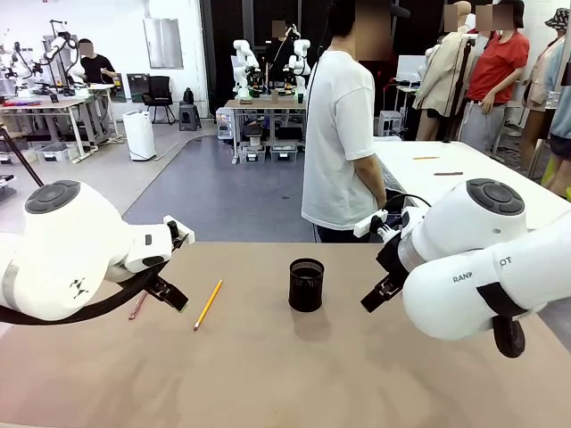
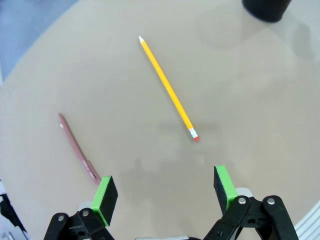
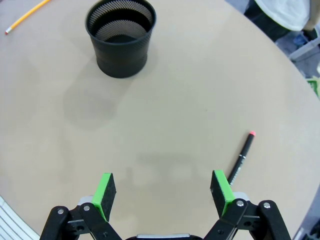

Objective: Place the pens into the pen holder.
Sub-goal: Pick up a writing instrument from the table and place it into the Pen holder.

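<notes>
my left hand (image 2: pixel 165 189): open, empty
my right hand (image 3: pixel 163 186): open, empty
black wire-mesh pen holder (image 1: pixel 306 285): upright, middle
yellow-orange pencil (image 1: pixel 208 304), pinkish-red pen (image 2: pixel 77 150): lying left
black red-tipped pen (image 3: pixel 241 159): lying right

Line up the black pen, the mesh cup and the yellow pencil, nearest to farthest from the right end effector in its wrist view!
1. black pen, close by, low on the picture's right.
2. mesh cup, farther ahead, upper left.
3. yellow pencil, top-left corner, beyond the cup.

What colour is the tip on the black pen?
Red, at the far end of the black pen; it shows best in the right wrist view.
</notes>
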Motion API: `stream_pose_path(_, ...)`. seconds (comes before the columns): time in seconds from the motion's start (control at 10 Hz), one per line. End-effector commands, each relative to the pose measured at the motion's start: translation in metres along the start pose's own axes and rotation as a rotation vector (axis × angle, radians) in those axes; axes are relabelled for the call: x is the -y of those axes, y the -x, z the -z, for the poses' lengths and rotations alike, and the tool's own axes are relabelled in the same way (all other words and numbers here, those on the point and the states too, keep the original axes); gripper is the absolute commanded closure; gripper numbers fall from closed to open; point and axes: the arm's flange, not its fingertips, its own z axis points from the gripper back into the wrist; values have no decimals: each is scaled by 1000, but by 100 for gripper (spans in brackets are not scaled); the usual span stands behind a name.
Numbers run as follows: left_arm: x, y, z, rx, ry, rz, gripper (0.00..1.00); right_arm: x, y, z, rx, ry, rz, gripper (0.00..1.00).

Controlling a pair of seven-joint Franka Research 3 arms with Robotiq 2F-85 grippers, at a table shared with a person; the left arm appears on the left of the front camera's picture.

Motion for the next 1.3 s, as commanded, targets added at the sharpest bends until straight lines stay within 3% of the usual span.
stream_pose_path(0.0, -5, -8, -12, -38, 89, 3, 0, -6, 6, -8, -59, 68, -21, 0)
stream_pose_path(0.2, -12, -12, -27, -50, 186, -2, 0, -6, 8, -14, -115, 138, -34, 0)
stream_pose_path(0.5, -22, -23, -41, 28, 250, -8, 0, -23, 7, -22, -199, 180, -40, 0)
stream_pose_path(0.6, 0, -19, -33, -26, 208, -5, 0, 4, 9, -17, -144, 134, -54, 0)
stream_pose_path(1.2, 0, -19, -33, -26, 208, -5, 0, 4, 9, -17, -144, 134, -54, 0)
